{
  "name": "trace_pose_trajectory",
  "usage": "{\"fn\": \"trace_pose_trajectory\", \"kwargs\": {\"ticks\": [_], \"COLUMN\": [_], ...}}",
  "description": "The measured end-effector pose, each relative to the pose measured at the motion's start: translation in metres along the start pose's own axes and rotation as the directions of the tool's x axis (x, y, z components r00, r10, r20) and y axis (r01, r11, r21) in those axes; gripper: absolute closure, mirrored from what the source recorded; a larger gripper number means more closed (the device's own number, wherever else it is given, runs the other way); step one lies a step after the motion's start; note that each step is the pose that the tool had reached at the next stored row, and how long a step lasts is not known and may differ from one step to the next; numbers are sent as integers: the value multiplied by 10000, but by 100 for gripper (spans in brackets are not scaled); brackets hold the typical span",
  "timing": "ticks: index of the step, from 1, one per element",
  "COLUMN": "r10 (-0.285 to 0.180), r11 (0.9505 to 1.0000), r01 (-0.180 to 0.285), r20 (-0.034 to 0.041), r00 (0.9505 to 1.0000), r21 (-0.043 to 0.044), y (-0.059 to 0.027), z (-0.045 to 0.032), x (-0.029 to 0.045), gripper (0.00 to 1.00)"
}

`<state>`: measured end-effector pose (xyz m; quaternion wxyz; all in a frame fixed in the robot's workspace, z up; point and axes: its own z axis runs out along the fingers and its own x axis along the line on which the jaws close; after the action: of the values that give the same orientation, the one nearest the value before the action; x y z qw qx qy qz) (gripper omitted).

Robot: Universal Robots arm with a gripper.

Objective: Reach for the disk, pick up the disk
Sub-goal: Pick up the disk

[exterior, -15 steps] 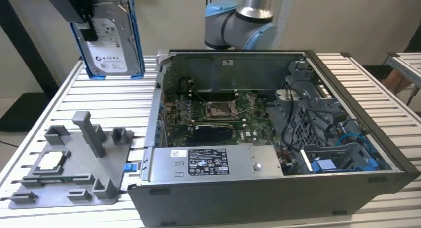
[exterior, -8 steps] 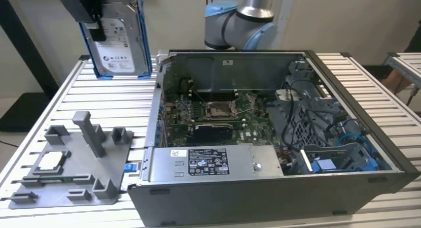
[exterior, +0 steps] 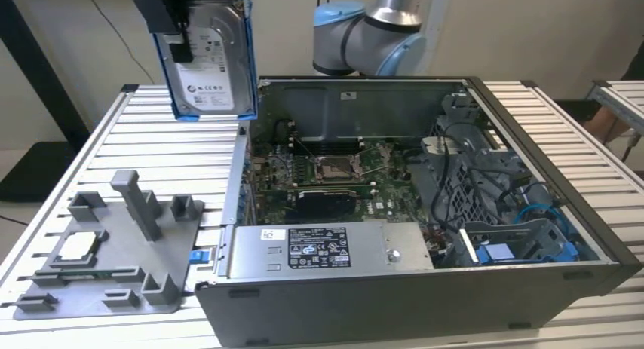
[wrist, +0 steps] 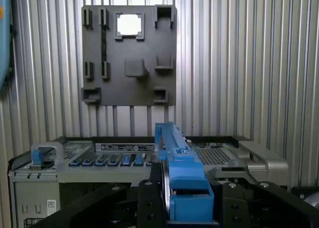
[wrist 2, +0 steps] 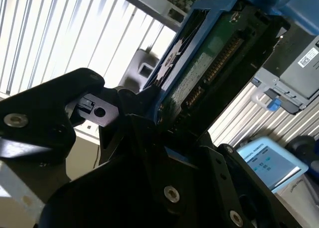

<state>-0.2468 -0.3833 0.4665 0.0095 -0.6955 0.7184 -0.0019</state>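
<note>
While aloft, disk (exterior: 211,70) upright in tool (exterior: 179,29).

Open computer case (exterior: 382,307), grey fixture tray (exterior: 101,280)

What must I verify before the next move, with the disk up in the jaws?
1. Jaws of the gripper closed on the disk by its blue bracket: ok.
2. Disk outside the computer case: ok.
3. Disk above the table, touching nothing below: ok.
4. No cable hanging from the disk: ok.
5. Grip firm enough against slipping: cannot tell.
</note>
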Motion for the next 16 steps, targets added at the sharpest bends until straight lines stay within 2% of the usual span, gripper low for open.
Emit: {"fn": "trace_pose_trajectory", "kwargs": {"ticks": [3,9,16], "r10": [0,0,0], "r11": [10000,10000,10000], "r01": [0,0,0], "r20": [1,0,0], "r00": [10000,10000,10000], "r21": [1,1,1], "y": [-123,-261,-534], "z": [2,4,9], "x": [-4,-8,-17], "gripper": [100,100,100]}}
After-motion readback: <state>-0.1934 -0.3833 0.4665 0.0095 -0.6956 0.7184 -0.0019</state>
